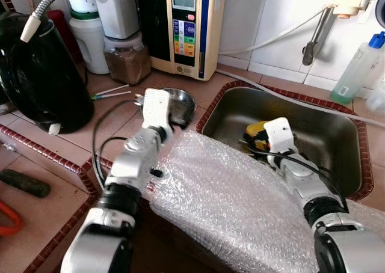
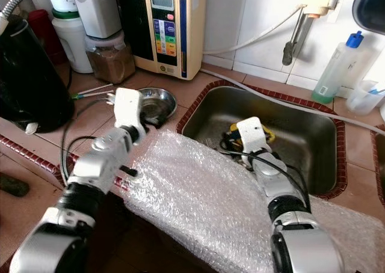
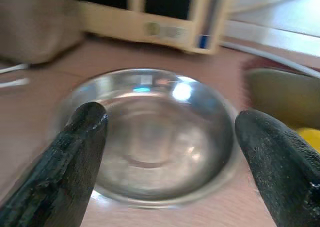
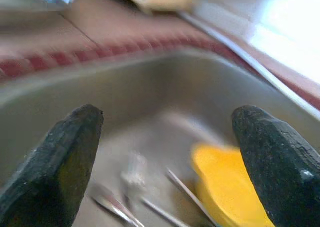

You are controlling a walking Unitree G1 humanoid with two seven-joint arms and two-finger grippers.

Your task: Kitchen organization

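Terracotta-tiled counter (image 1: 54, 141) with dark red edging, white tiled wall (image 1: 283, 14) behind. A bubble wrap sheet (image 1: 234, 195) draped over the front edge. Left gripper (image 3: 165, 152) hung released, fingers spread, right over the steel bowl (image 3: 150, 137), which sat on the counter just beside the sink (image 1: 343, 134). Right gripper (image 4: 165, 157) was spread too, over the sink basin, above a yellow item (image 4: 225, 182) and some metal utensils (image 4: 135, 187). Water ionizer (image 1: 186, 26), brown-filled jar (image 1: 127, 58), black kettle (image 1: 42, 74) stood at the back; clear bottle with blue cap (image 1: 358, 68) beyond the sink.
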